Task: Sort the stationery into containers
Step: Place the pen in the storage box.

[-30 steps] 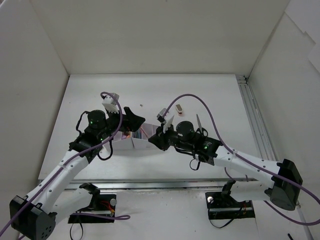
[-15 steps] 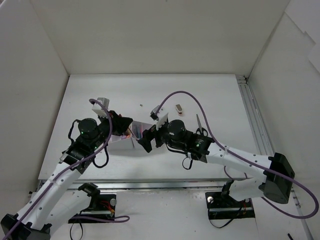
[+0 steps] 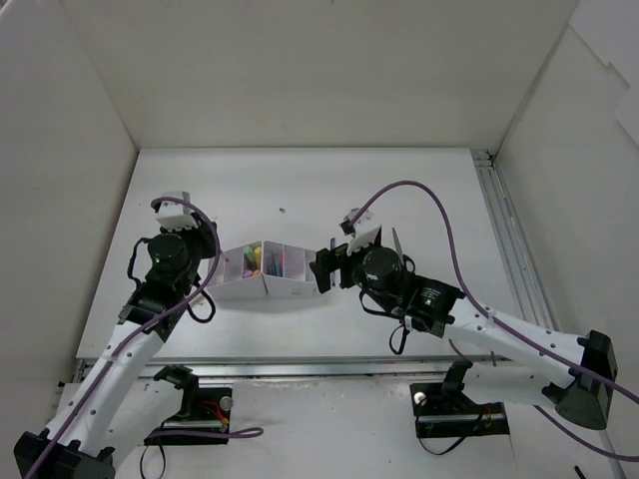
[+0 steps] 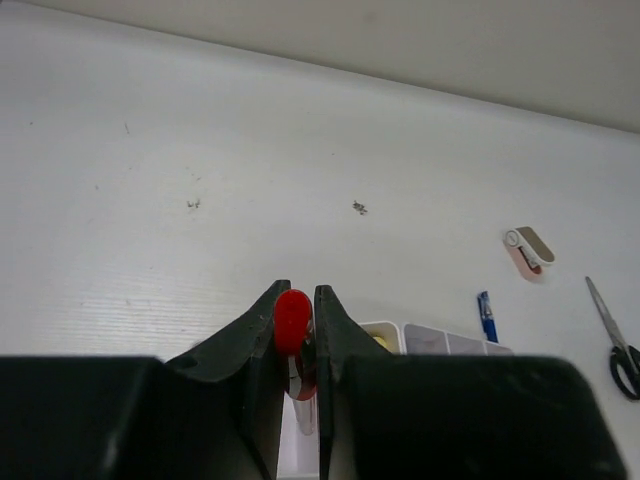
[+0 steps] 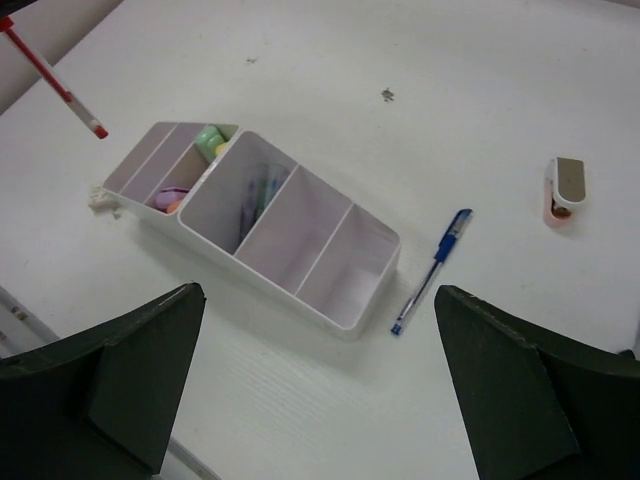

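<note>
The left jaws are clamped narrow on a red pen (image 4: 292,322) at the lower centre of the left wrist view. In the right wrist view, that pen hangs at upper left, near the left end of the white organizer (image 5: 262,280) on the worktop (image 5: 450,80). The right jaws gape wide and hold nothing. A blue pen (image 5: 432,270) lies just right of the organizer.

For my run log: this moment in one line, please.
left gripper shut on red pen | right gripper open | blue pen on table

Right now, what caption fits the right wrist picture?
Open right tool facing the white organizer, blue pen beside it, red pen held nearby.
</note>
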`<state>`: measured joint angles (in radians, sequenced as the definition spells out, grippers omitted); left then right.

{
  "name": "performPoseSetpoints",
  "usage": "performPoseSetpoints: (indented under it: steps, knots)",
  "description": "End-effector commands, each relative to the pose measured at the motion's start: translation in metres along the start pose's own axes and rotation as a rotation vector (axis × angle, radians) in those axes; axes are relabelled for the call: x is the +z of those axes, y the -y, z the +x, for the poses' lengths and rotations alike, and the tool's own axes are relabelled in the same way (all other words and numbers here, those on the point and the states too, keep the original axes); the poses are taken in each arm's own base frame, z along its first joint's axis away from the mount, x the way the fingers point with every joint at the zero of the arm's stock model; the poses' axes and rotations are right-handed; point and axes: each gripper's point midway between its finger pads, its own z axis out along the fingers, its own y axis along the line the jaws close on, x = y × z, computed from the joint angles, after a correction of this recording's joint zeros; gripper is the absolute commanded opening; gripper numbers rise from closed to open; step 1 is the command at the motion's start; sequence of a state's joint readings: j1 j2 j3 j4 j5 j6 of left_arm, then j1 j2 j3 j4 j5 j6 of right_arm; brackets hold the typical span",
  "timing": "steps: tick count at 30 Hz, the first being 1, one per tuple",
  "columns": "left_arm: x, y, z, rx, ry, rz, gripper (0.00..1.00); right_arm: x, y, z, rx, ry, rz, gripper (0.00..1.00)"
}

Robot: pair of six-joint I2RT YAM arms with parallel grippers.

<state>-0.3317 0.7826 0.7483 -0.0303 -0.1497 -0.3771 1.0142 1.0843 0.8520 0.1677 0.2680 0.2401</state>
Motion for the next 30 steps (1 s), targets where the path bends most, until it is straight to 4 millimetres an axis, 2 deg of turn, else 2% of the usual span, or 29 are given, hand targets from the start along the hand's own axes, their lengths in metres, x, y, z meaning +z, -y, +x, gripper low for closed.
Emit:
performPoseSetpoints:
  steps: [1,5,7,8,11,12,14,15,16,18,20,22,23,24,27,28,29,30]
  knots:
    - [0.016,-0.01,-0.017,0.021,0.101,-0.034,0.0,-0.002,0.024,-0.009,0.004,0.046,0.129,0.98]
    - [0.033,-0.021,0.009,0.026,0.062,-0.073,0.0,-0.001,0.031,-0.004,-0.003,0.038,0.155,0.98]
    - [0.04,-0.02,0.016,0.025,0.055,-0.066,0.0,0.001,0.035,-0.001,0.005,0.031,0.166,0.98]
    - [0.044,-0.021,0.027,0.028,0.032,-0.065,0.0,0.004,0.044,0.003,0.028,0.02,0.188,0.98]
    - [0.051,-0.024,0.036,0.03,-0.01,-0.085,0.0,0.013,0.063,0.013,0.077,-0.009,0.246,0.98]
    - [0.051,-0.027,0.044,0.022,-0.047,-0.105,0.09,0.017,0.066,0.017,0.079,-0.023,0.251,0.98]
    - [0.052,-0.028,0.048,0.023,-0.074,-0.118,0.22,0.03,0.072,0.029,0.089,-0.075,0.26,0.98]
    - [0.053,-0.03,0.055,0.022,-0.102,-0.127,0.37,0.033,0.076,0.033,0.108,-0.099,0.273,0.98]
    - [0.053,-0.03,0.056,0.024,-0.11,-0.13,0.43,0.043,0.08,0.037,0.119,-0.128,0.282,0.98]
    - [0.05,-0.029,0.058,0.022,-0.126,-0.124,0.62,0.049,0.087,0.048,0.149,-0.173,0.31,0.98]
    - [0.047,-0.029,0.055,0.014,-0.124,-0.122,0.68,0.061,0.091,0.058,0.169,-0.214,0.318,0.98]
    - [0.039,-0.028,0.047,0.002,-0.113,-0.121,0.78,0.071,0.098,0.07,0.212,-0.26,0.332,0.98]
    - [0.034,-0.027,0.04,-0.004,-0.095,-0.12,0.86,0.075,0.098,0.074,0.237,-0.276,0.335,0.98]
    - [0.029,-0.027,0.037,-0.009,-0.095,-0.121,0.99,0.079,0.101,0.079,0.247,-0.294,0.347,0.98]
    - [0.013,-0.025,0.03,-0.016,-0.111,-0.114,1.0,0.095,0.103,0.098,0.276,-0.368,0.368,0.97]
    - [0.009,-0.025,0.027,-0.016,-0.112,-0.111,1.0,0.104,0.103,0.106,0.281,-0.395,0.372,0.95]
    - [0.003,-0.022,0.015,-0.026,-0.09,-0.102,1.0,0.108,0.102,0.112,0.289,-0.414,0.378,0.93]
    - [-0.002,-0.023,0.016,-0.025,-0.108,-0.108,0.99,0.112,0.105,0.117,0.292,-0.425,0.387,0.9]
